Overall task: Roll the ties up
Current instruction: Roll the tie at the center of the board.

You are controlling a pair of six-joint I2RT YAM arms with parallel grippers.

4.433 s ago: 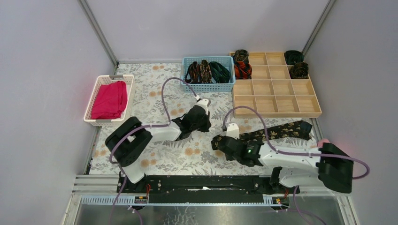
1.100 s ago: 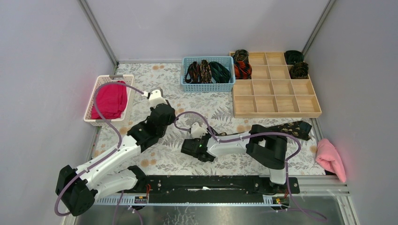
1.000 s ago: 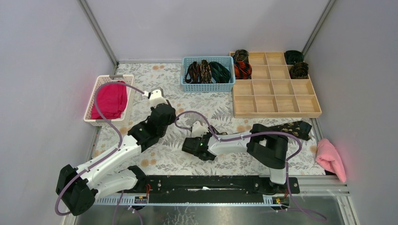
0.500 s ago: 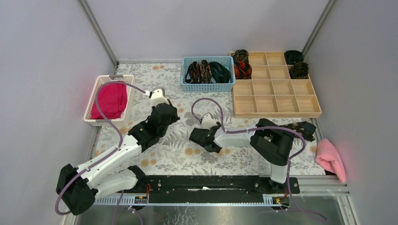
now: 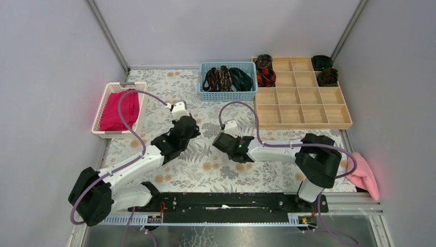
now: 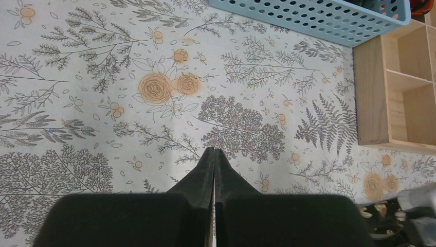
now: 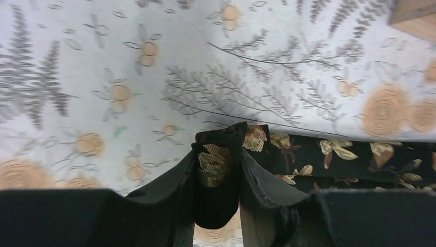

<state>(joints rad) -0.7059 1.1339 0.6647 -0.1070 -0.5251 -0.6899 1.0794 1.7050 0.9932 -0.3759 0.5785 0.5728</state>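
Right end effector [image 7: 218, 172] is closing narrow on the near end of the black gold-flowered tie [image 7: 329, 157]. A folded tip of fabric is sitting between the two fingers [image 7: 175, 180], which are not yet pressing on it from both sides. The rest of that tie is running off to the right, flat on the floral surface [image 5: 205, 170] (in the top view the right arm is covering most of its length, so its far end cannot be made out).

Left end effector [image 6: 214, 152] is hanging above bare floral print with its fingers pressed fully together, gripping nothing. It is standing left of the right one, apart from it and from the tie.

Toward the far edge, the blue basket [image 5: 228, 95] is holding several loose ties [image 5: 226, 78] draped inside. Just right of it, the wooden tray [image 5: 301, 116] is carrying coiled ties [image 5: 266, 77]: two in its far-left compartments, two in its far-right ones.

At the left edge, the white basket [image 5: 101, 114] is holding a magenta folded cloth [image 5: 121, 109]. A pink towel [image 5: 363, 175] is lying at the right edge, beside the right arm's elbow.
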